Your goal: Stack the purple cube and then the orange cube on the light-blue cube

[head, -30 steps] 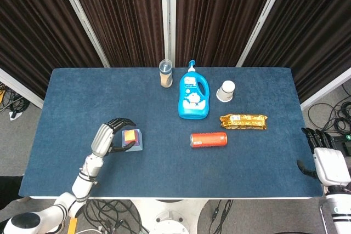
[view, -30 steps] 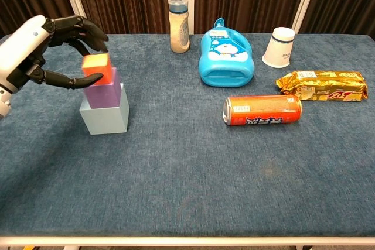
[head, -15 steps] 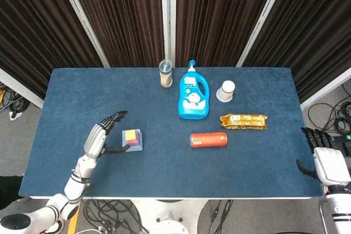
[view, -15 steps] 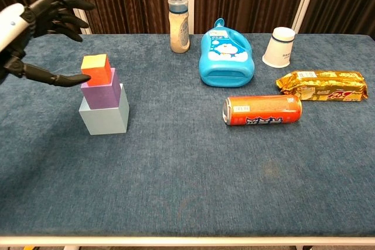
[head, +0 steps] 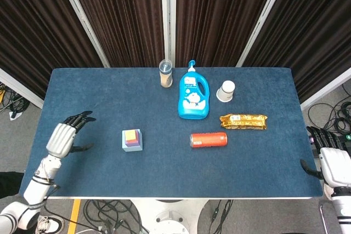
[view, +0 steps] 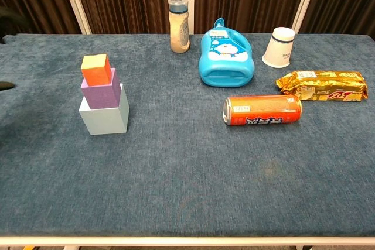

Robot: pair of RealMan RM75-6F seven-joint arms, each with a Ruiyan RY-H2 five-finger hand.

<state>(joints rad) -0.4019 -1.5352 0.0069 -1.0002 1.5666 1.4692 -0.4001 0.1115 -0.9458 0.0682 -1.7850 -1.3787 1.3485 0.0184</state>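
Note:
A three-cube tower stands on the left part of the table. The light-blue cube [view: 105, 113] is at the bottom, the purple cube [view: 101, 88] sits on it, and the small orange cube [view: 96, 68] is on top. From above the tower [head: 131, 139] shows as nested squares. My left hand [head: 61, 137] hovers well to the left of the tower, near the table's left edge, fingers spread and empty. My right hand [head: 331, 163] rests off the table's right edge, holding nothing; in the chest view it does not show.
Behind and right of the tower stand a capped bottle [view: 179, 22], a blue detergent bottle [view: 227, 55] and an upturned white paper cup [view: 280, 47]. An orange can [view: 262, 110] lies on its side, with a gold snack packet [view: 323, 85] beside it.
My left hand let go of the orange cube and drew away to the left, leaving the chest view almost entirely. The tower stayed put. The right hand barely moved.

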